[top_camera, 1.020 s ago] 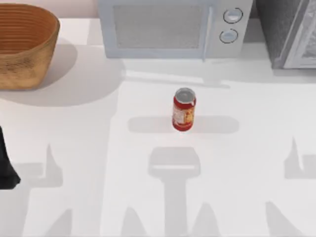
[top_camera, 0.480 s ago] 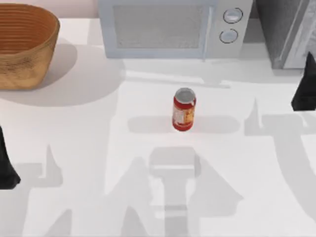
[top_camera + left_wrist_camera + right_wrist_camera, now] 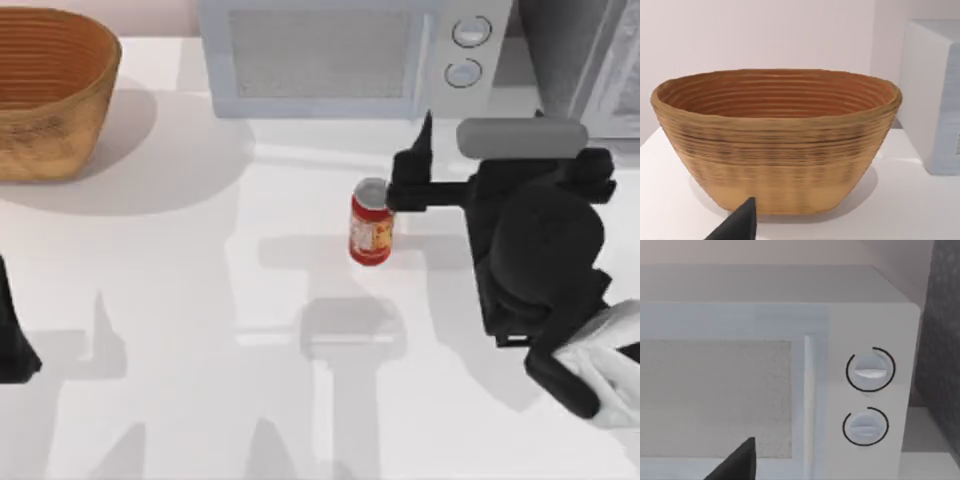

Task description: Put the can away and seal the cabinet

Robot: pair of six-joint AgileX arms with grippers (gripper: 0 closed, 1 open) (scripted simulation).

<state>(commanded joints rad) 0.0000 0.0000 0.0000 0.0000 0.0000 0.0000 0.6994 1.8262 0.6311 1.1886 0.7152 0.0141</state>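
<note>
The can (image 3: 372,224) stands upright mid-table, red with a silver top and a yellow-white label. My right gripper (image 3: 455,165) hovers just right of it and a little behind, pointing at the microwave (image 3: 340,55). It is open; its left fingertip (image 3: 424,134) shows, as it does in the right wrist view (image 3: 740,460). Nothing is held. A grey speckled cabinet (image 3: 575,60) sits at the back right corner, partly behind the right arm. My left gripper (image 3: 12,340) stays parked at the table's left edge, open and empty.
A woven basket (image 3: 50,95) stands at the back left and fills the left wrist view (image 3: 775,140). The microwave's two dials (image 3: 870,369) face the right wrist camera. The right arm's bulk (image 3: 545,270) covers the table's right side.
The right arm swept in from the table's right edge to beside the can. The can, the basket and the left arm have not moved.
</note>
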